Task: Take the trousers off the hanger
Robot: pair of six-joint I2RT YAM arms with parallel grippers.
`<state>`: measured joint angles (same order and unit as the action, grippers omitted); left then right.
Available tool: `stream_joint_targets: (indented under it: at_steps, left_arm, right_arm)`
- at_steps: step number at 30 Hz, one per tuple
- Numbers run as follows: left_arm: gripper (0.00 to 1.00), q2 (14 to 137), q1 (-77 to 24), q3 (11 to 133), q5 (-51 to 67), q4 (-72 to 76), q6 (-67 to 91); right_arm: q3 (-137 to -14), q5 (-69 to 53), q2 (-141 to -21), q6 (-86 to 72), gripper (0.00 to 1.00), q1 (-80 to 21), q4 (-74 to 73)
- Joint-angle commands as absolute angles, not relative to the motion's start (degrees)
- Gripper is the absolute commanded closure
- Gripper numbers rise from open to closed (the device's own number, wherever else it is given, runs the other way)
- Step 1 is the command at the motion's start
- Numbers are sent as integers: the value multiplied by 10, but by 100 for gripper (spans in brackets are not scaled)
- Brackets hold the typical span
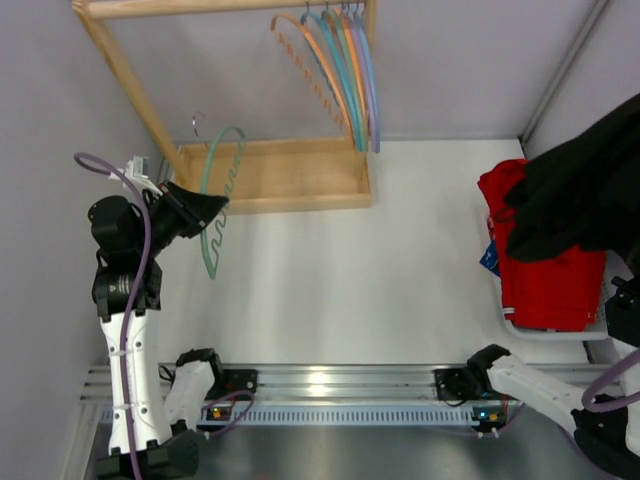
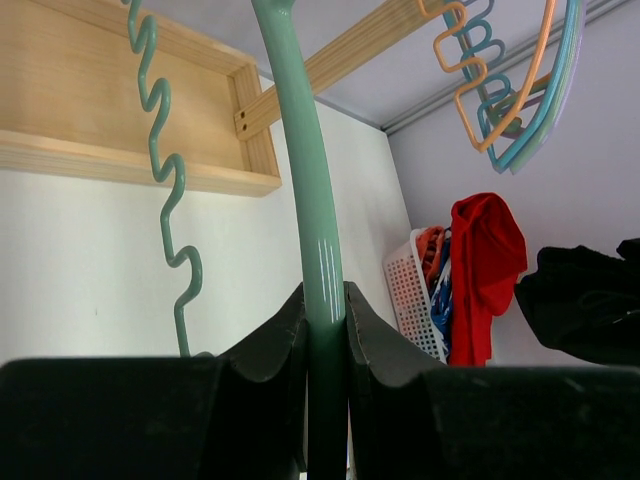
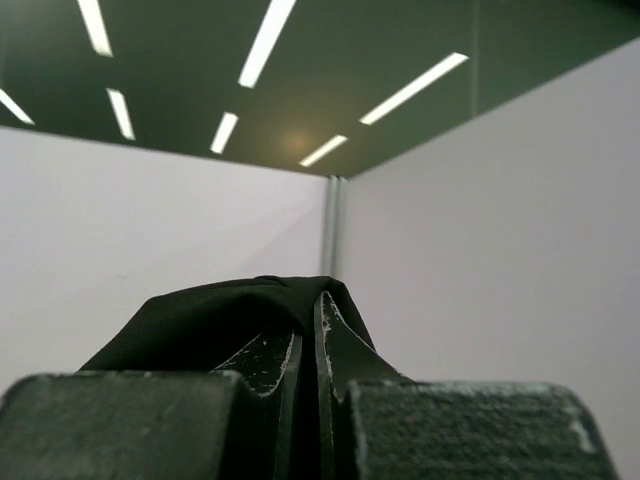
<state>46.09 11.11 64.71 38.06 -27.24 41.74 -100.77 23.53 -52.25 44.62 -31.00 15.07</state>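
Observation:
The mint-green hanger [image 1: 212,245] is bare and held in the air in front of the wooden rack. My left gripper [image 1: 207,211] is shut on its smooth arm; in the left wrist view the hanger [image 2: 312,200] runs up between the fingers of that gripper [image 2: 325,305], with its wavy arm to the left. The black trousers [image 1: 590,185] hang bunched at the far right, clear of the hanger, above a basket. They also show in the left wrist view [image 2: 585,300]. My right gripper [image 3: 310,335] is shut on a fold of the trousers [image 3: 230,310]; its fingers are outside the top view.
A wooden rack [image 1: 270,180] stands at the back left, with several orange and blue hangers [image 1: 340,70] on its top rail. A white basket [image 2: 408,290] at the right edge holds a bright red garment [image 1: 540,275]. Grey walls close in the left and right sides.

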Motion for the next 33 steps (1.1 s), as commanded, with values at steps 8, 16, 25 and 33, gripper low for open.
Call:
stream_joint_targets:
  at_steps: [8, 16, 25, 33]
  left_arm:
    - [100, 447, 112, 671, 381, -238, 398]
    - [100, 443, 112, 671, 382, -238, 388]
    - [100, 425, 112, 669, 377, -239, 376]
    - [100, 426, 112, 670, 374, -238, 380]
  right_arm:
    - [-897, 359, -468, 575, 100, -208, 131]
    - [-794, 372, -453, 639, 100, -150, 133]
    - [-731, 293, -478, 563, 100, -9, 105]
    - [-728, 149, -546, 475, 100, 177, 90]
